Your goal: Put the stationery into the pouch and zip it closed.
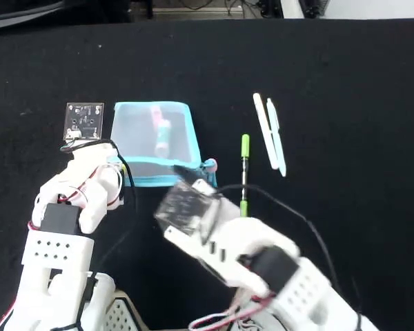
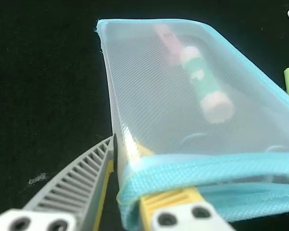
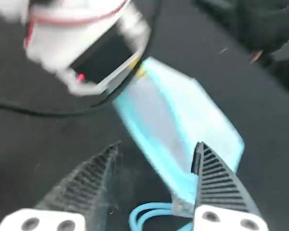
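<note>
A light blue mesh pouch [image 1: 152, 141] lies flat, with a green-and-white tube [image 2: 204, 86] and a pink item [image 2: 164, 38] inside. My left gripper [image 1: 117, 171] [image 2: 123, 149] is shut on the pouch's near left corner, one yellow-padded finger against the mesh and the grey one outside. My right gripper [image 1: 193, 181] [image 3: 154, 159] stands open over the pouch's [image 3: 183, 120] near right corner, where a blue zipper loop [image 3: 149, 216] lies between its fingers. A green pen [image 1: 245, 176] and two white pens [image 1: 270, 134] lie on the black table to the right of the pouch.
The small square camera board on my left arm is just left of the pouch. The black table [image 1: 345, 89] stretches open behind and to the right. A black cable [image 1: 290, 207] runs from the right arm past the green pen.
</note>
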### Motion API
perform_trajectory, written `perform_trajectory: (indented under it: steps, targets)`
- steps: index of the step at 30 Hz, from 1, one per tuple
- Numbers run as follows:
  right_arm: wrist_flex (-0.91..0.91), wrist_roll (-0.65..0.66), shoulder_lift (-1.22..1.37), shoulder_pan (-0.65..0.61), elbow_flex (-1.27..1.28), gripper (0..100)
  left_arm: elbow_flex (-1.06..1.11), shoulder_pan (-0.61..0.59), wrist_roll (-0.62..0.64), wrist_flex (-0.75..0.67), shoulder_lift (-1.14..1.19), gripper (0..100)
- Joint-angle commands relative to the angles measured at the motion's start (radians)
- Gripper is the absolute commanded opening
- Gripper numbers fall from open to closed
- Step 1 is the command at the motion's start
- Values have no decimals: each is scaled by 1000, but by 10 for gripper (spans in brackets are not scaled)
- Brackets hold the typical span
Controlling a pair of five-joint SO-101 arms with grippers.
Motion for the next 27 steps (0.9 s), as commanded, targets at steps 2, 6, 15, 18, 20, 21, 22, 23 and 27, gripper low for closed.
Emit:
perform_trajectory:
  steps: [2, 6, 15, 18, 20, 21, 22, 23, 27]
  targets:
    - [138, -75, -216, 227, -156, 222, -8, -5, 9, -12, -2, 30]
    - [141, -175, -199, 414, -200, 222, -8, -5, 9, -12, 0, 30]
    - [140, -259, 199, 595, -338, 222, -8, -5, 9, -12, 3, 30]
    - [141, -290, 390, 631, -407, 222, -8, -5, 9, -12, 3, 30]
    - [144, -307, 519, 644, -453, 222, -8, -5, 9, -12, 3, 30]
    - [141, -315, 584, 647, -476, 222, -8, -5, 9, -12, 3, 30]
    - [141, -319, 645, 652, -499, 222, -8, -5, 9, -12, 2, 30]
    - [143, -319, 707, 657, -527, 222, -7, -5, 9, -12, 2, 30]
    - [147, -318, 924, 657, -636, 222, -7, -5, 9, -11, 0, 30]
